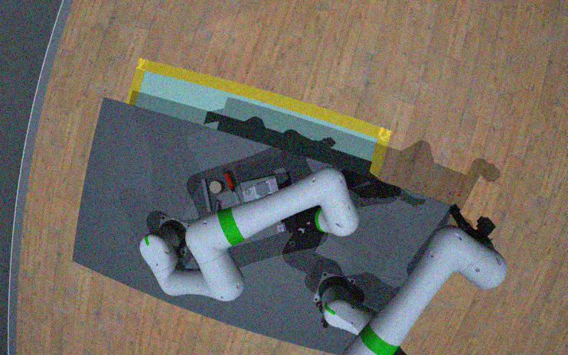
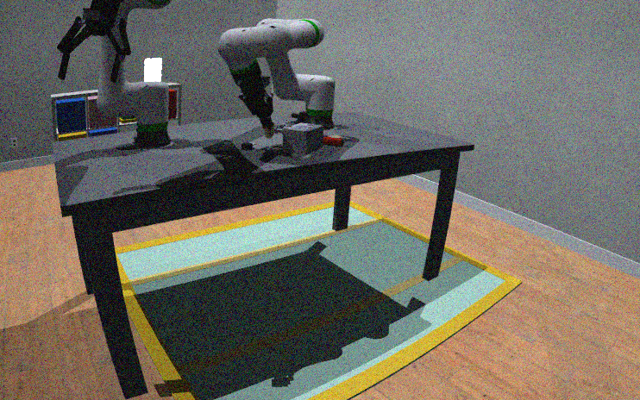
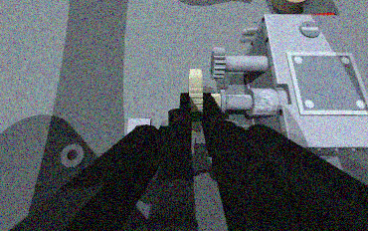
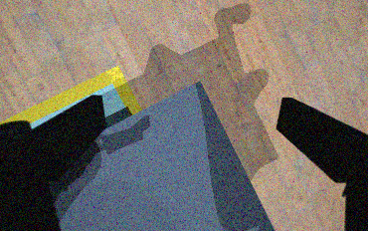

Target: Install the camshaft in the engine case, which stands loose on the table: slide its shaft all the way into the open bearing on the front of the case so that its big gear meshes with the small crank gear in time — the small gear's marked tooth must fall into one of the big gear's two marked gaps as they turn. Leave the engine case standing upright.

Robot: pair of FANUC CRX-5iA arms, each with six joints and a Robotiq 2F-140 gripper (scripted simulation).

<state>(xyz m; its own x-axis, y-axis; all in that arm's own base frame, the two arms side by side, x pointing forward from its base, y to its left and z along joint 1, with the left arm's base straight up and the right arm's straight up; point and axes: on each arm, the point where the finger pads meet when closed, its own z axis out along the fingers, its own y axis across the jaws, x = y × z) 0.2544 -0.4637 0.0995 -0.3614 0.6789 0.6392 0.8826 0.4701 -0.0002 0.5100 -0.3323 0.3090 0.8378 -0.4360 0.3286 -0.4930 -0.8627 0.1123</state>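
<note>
The engine case [image 1: 259, 188] [image 2: 302, 139] [image 3: 323, 131] stands upright on the table. Its small crank gear [image 3: 218, 62] sticks out from the front. My left gripper [image 3: 195, 107] is shut on the camshaft at its brass big gear [image 3: 196, 80]. The camshaft's shaft [image 3: 236, 102] points at the bearing [image 3: 266, 102] and seems to be at or in its mouth; the depth is hidden. The big gear stands farther out from the case than the small gear, not meshed. The timing marks cannot be made out. My right gripper [image 2: 88, 78] [image 4: 192, 113] is open and empty, high over the table's end.
A red cylinder [image 1: 228, 180] [image 2: 333, 140] lies beside the case, with a round tan piece [image 1: 215, 187] near it. A small grey ring shows in a shadow at the left in the left wrist view. The left arm [image 1: 272, 200] reaches over the table beside the case.
</note>
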